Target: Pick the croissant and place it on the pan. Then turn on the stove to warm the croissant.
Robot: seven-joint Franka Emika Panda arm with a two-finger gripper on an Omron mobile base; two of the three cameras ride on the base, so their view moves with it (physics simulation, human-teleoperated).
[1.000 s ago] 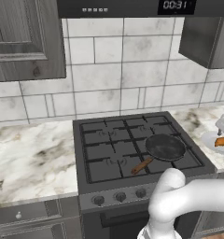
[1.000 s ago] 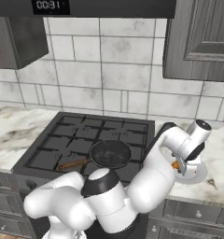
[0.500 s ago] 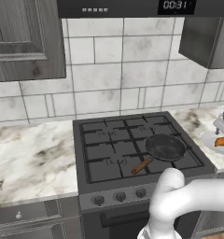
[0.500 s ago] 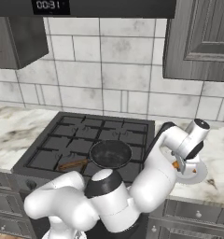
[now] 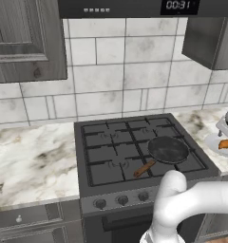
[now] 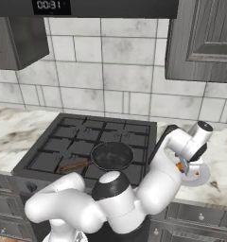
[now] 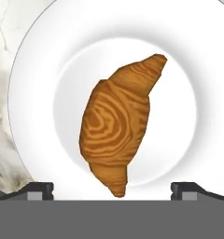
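The croissant [image 7: 116,135], orange-brown, lies on a round white plate [image 7: 34,70] and shows close below the hand. My gripper [image 7: 114,189] hovers straight above it, open, with one fingertip [image 7: 39,189] on each side of the pastry's lower end and no contact. From the base cameras the gripper [image 6: 186,163] hangs over the plate [image 6: 200,176] on the counter right of the stove [image 5: 135,152], with a bit of the croissant [image 5: 226,144] showing. The black pan [image 5: 168,149] sits on the stove's front right burner with nothing in it, its wooden handle [image 5: 144,168] pointing front-left.
A row of round knobs [image 5: 120,199] runs along the stove's front. Marble counter [image 5: 35,156] extends left of the stove, and a tiled wall stands behind. Dark cabinets [image 6: 200,40] and a microwave hang above.
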